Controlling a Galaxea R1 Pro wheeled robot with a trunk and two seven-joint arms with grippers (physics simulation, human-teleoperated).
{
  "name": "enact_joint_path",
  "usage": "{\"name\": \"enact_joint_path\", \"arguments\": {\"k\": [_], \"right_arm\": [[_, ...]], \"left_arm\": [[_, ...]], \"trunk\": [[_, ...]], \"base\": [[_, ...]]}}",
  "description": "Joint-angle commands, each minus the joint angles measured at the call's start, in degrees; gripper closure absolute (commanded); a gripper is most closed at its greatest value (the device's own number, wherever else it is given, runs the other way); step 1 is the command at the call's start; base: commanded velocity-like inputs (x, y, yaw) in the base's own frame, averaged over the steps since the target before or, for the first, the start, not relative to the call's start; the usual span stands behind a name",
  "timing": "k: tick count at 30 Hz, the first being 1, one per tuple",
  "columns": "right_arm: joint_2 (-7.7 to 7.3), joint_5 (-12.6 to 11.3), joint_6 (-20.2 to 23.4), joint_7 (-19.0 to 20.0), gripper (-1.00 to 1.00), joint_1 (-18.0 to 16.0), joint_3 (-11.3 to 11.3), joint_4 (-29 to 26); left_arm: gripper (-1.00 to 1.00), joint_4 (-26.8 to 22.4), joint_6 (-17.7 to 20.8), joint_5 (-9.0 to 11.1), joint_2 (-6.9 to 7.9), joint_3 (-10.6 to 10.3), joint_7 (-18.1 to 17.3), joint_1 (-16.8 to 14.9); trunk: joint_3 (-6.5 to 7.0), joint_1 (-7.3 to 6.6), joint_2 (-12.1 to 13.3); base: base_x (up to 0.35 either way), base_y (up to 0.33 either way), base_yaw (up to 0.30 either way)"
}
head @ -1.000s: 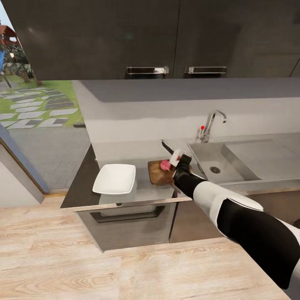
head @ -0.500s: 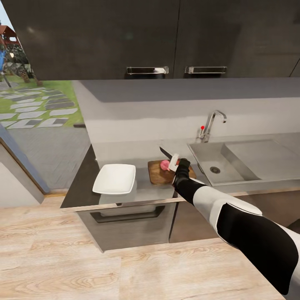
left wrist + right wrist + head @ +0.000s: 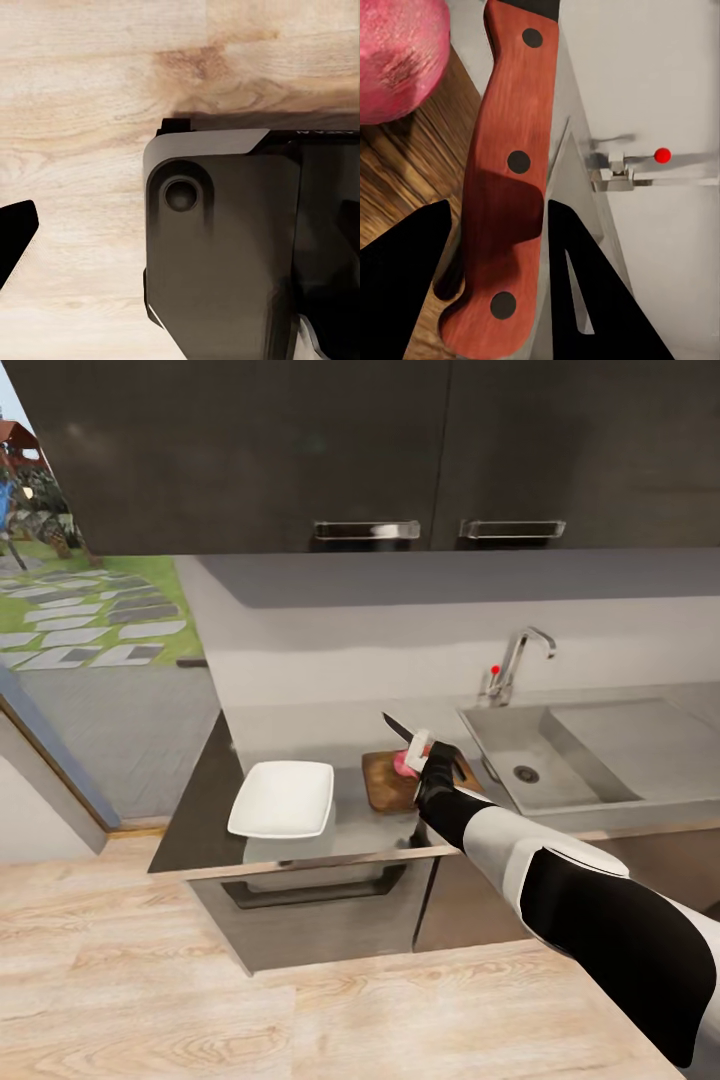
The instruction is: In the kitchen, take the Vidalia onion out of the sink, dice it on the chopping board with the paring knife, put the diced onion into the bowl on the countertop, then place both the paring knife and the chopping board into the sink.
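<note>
One gripper at work: the right gripper (image 3: 495, 217) was clamped on the paring knife (image 3: 506, 172), its two dark fingers (image 3: 405, 262) on either side of the red-brown riveted handle.
Knife blade: in the head view the paring knife's dark blade pointed up and away from the gripper, toward the back wall and slightly toward the bowl's side.
Onion: the Vidalia onion (image 3: 403, 761) sat whole on the chopping board (image 3: 388, 784), just beside the gripper and below the blade; whether the blade touched it could not be told.
Board: the wooden board lay flat under the gripper on the countertop (image 3: 200, 810), between the bowl and the sink.
Bowl: the white bowl (image 3: 283, 799) stood on the countertop beside the board, on the gripper's left, apart from the board.
Sink: the steel sink (image 3: 560, 760) lay just to the gripper's right, its chrome tap (image 3: 518, 663) with a red dot at the back.
Left gripper: one dark fingertip (image 3: 13, 238) showed over the pale wood floor (image 3: 75, 112) beside a dark part of the robot's body (image 3: 217, 255); its state could not be told.
</note>
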Motion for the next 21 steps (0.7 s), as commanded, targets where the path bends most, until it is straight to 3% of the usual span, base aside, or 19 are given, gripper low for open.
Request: {"name": "enact_joint_path", "arguments": {"k": [1, 21], "right_arm": [[0.0, -0.47, 0.34, -0.16, 1.0, -0.03, 0.49, -0.07], [0.0, -0.16, 0.34, 1.51, 1.0, 1.71, 0.44, 0.19]], "left_arm": [[-1.0, 0.26, -0.44, 0.54, -0.04, -0.49, 0.05, -0.11], [-1.0, 0.26, -0.41, 0.54, -0.04, -0.49, 0.04, -0.11]], "trunk": [[-0.11, 0.04, -0.11], [-0.11, 0.04, -0.11]], "base": [[0.076, 0.051, 0.0], [0.009, 0.006, 0.0]]}}
